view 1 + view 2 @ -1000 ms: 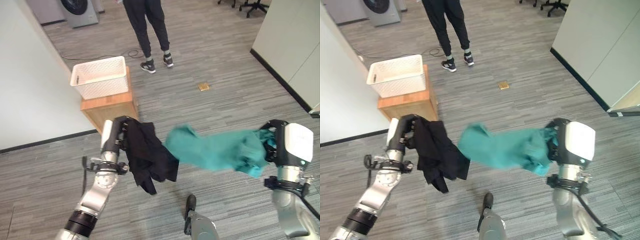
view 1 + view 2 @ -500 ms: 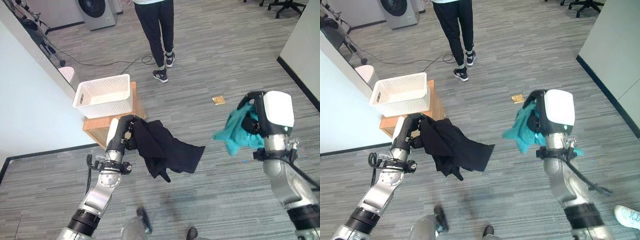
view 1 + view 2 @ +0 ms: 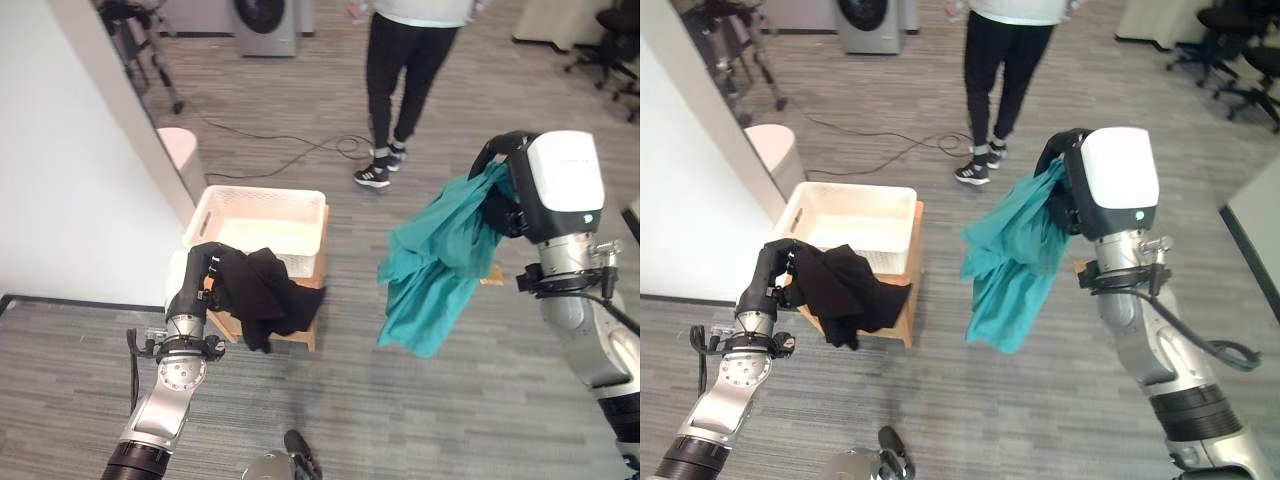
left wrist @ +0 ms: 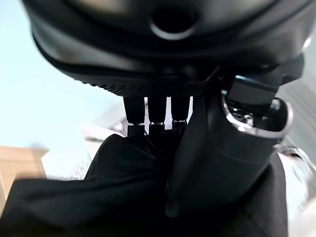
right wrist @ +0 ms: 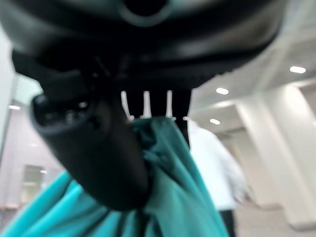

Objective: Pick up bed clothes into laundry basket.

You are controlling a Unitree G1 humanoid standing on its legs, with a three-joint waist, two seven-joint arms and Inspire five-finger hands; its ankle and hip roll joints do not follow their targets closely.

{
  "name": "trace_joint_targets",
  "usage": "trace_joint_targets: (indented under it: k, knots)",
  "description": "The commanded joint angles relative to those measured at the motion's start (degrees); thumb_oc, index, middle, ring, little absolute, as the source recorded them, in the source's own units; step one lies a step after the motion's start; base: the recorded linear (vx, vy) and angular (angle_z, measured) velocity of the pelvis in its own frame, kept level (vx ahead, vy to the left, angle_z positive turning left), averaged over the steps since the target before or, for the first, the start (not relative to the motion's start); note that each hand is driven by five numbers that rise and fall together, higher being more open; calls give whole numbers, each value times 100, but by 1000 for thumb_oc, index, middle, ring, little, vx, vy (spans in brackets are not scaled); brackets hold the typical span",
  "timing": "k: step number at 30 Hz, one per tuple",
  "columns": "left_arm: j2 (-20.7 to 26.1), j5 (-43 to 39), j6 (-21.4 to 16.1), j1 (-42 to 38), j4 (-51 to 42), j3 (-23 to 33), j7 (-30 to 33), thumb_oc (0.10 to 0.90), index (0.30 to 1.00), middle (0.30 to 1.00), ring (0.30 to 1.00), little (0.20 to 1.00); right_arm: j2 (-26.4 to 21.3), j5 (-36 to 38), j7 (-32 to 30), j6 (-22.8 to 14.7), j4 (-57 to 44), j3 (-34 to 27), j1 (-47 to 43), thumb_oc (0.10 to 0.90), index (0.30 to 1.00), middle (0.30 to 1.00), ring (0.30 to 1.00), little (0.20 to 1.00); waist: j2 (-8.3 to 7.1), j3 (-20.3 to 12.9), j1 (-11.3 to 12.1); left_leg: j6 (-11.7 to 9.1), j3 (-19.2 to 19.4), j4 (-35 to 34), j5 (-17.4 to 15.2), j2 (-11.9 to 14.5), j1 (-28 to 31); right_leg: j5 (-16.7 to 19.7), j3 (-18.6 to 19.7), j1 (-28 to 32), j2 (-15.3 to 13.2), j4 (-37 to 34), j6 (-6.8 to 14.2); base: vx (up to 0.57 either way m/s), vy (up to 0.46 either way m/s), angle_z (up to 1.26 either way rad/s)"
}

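Left hand [image 3: 203, 283] clutches a black garment [image 3: 262, 298] just below the white basket [image 3: 262, 217], left of centre. Right hand [image 3: 507, 190] grips a teal cloth [image 3: 435, 262], upper right. Lift each above the rim before releasing.

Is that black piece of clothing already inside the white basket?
Not yet. The black garment hangs from the left hand, in front of the white basket, outside its rim.
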Motion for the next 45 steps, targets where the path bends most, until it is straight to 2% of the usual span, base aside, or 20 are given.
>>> trace_joint_targets:
  k: [1, 3, 4, 5, 6, 7, 9, 10, 11, 13, 16, 20, 21, 23, 26, 27, 31, 35, 40, 45]
  knots:
    - [195, 19, -632, -124, -1021, -16, 209, 400, 300, 300, 300, 300, -594, 93, -567, 19, 146, -261, -1588, 400, 300, 300, 300, 300, -57, -470, 296, -682, -138, -410, 50, 600, 132, 620, 176, -625, 95, -14, -33, 264, 9, 79]
    - [225, -116, -677, -146, -1028, 17, 201, 400, 300, 300, 300, 300, -796, 68, -538, 88, 254, -114, -1840, 400, 300, 300, 300, 300, -72, -357, 330, -737, -406, -436, -79, 612, 305, 111, 98, -1058, -17, -148, -86, 252, -70, 48]
    - [242, -196, -712, -149, -1012, 5, 135, 400, 300, 300, 300, 300, -1125, 21, -478, 130, 332, -64, -1902, 400, 300, 300, 300, 300, -86, -287, 302, -838, -649, -440, -71, 678, 349, -424, 155, -1244, 97, -747, -283, 205, -141, 65]
    - [228, -203, -712, -158, -1014, -1, 129, 400, 300, 300, 300, 300, -1151, 32, -483, 126, 355, -44, -1927, 400, 300, 300, 300, 300, -62, -289, 269, -864, -697, -434, -59, 708, 333, -445, 92, -1202, 135, -794, -322, 147, -208, 80]
    - [233, -244, -752, -127, -1010, -29, 100, 400, 300, 300, 300, 300, -1295, 49, -472, 147, 424, -19, -1994, 400, 300, 300, 300, 300, -90, -258, 234, -914, -840, -434, -69, 722, 350, -540, 197, -1265, 196, -1285, -388, 122, -304, 175]
    - [186, -362, -799, -102, -930, -149, 13, 400, 300, 300, 300, 300, -1594, 103, -525, 237, 686, 7, -1983, 400, 300, 300, 300, 300, -109, -211, 110, -1011, -1132, -444, -11, 795, 316, -335, 670, -1450, 466, -2466, -455, 176, -383, 179]
    - [172, -451, -822, -139, -810, -233, -58, 400, 300, 300, 300, 300, -1881, 139, -599, 306, 772, -112, -1901, 400, 300, 300, 300, 300, -190, -225, 10, -1072, -1565, -447, -93, 791, 310, -86, 1339, -1502, 554, -3088, -412, 163, -278, 186]
    - [175, -453, -822, -148, -810, -242, -59, 400, 300, 300, 300, 300, -1886, 142, -601, 306, 768, -138, -1879, 400, 300, 300, 300, 300, -193, -235, 13, -1069, -1569, -457, -54, 792, 281, -42, 1331, -1516, 560, -3122, -422, 138, -200, 207]
    - [209, -466, -875, -32, -730, -162, -92, 400, 300, 300, 300, 300, -1959, 147, -595, 307, 839, -98, -1967, 400, 300, 300, 300, 300, -286, -281, 136, -1093, -1659, -402, -134, 815, 373, 97, 1209, -1377, 436, -3180, -358, 55, -126, 189]
    - [126, -466, -866, 150, -672, -89, -98, 400, 300, 300, 300, 300, -1984, 142, -581, 346, 861, 67, -2276, 400, 300, 300, 300, 300, -358, -372, 219, -1132, -1768, -393, -107, 812, 421, 153, 1167, -1198, 474, -3319, -366, 146, -200, 68]
    - [47, -542, -877, 454, -649, 128, -118, 400, 300, 300, 300, 300, -2015, 172, -568, 304, 926, 356, -2668, 400, 300, 300, 300, 300, -371, -482, 298, -1184, -1815, -409, -76, 854, 479, 224, 1034, -1020, 513, -3475, -404, 94, -119, 46]
    - [-73, -614, -839, 821, -502, 353, -123, 400, 300, 300, 300, 300, -2160, 205, -520, 314, 1044, 874, -3350, 400, 300, 300, 300, 300, -370, -618, 437, -1281, -1992, -432, -6, 926, 495, 120, 787, -824, 565, -3496, -443, 90, -99, 15]
    - [-86, -668, -845, 967, -438, 437, -134, 400, 300, 300, 300, 300, -2263, 211, -495, 334, 1096, 985, -3511, 400, 300, 300, 300, 300, -401, -652, 540, -1324, -2048, -443, 1, 956, 504, 83, 694, -744, 575, -3496, -461, 62, -79, 31]
    - [-96, -688, -832, 1041, -427, 485, -153, 400, 300, 300, 300, 300, -2303, 215, -483, 347, 1189, 1128, -3676, 400, 300, 300, 300, 300, -404, -674, 558, -1342, -2087, -446, 16, 962, 495, 64, 637, -717, 584, -3496, -475, 48, -65, 33]
    - [-50, -755, -838, 1205, -319, 537, -174, 400, 300, 300, 300, 300, -2518, 269, -418, 414, 1678, 1604, -4157, 400, 300, 300, 300, 300, -468, -685, 679, -1391, -2208, -448, 46, 977, 482, 19, 514, -624, 619, -3496, -511, 55, -69, 27]
    - [-40, -819, -839, 1268, -248, 547, -191, 400, 300, 300, 300, 300, -2573, 364, -419, 448, 2213, 2098, -4639, 400, 300, 300, 300, 300, -490, -671, 738, -1419, -2289, -450, 63, 983, 479, -9, 408, -560, 633, -3496, -532, 32, -52, 35]
    - [-52, -840, -833, 1301, -150, 599, -177, 400, 300, 300, 300, 300, -2487, 352, -343, 535, 2956, 2627, -5018, 400, 300, 300, 300, 300, -462, -624, 826, -1451, -2411, -442, 67, 987, 444, -47, 237, -494, 641, -3496, -542, 28, -28, 37]
    - [-52, -768, -829, 1284, -61, 576, -175, 400, 300, 300, 300, 300, -2395, 240, -314, 603, 3219, 2577, -4885, 400, 300, 300, 300, 300, -439, -586, 879, -1462, -2528, -448, 87, 973, 375, -63, 120, -470, 649, -3496, -547, 27, -10, 24]
    - [-37, -759, -855, 1253, -21, 462, -284, 400, 300, 300, 300, 300, -2192, 193, -334, 656, 3663, 2192, -4355, 400, 300, 300, 300, 300, -409, -511, 990, -1471, -2725, -459, 120, 920, 225, -87, -27, -483, 653, -3496, -552, 26, -5, 24]
    - [-15, -640, -850, 1309, 47, 467, -269, 400, 300, 300, 300, 300, -1737, 330, -421, 571, 3725, 1703, -3750, 400, 300, 300, 300, 300, -361, -404, 1089, -1468, -2819, -459, 130, 875, 80, -87, -111, -567, 624, -3496, -536, 15, 22, 13]
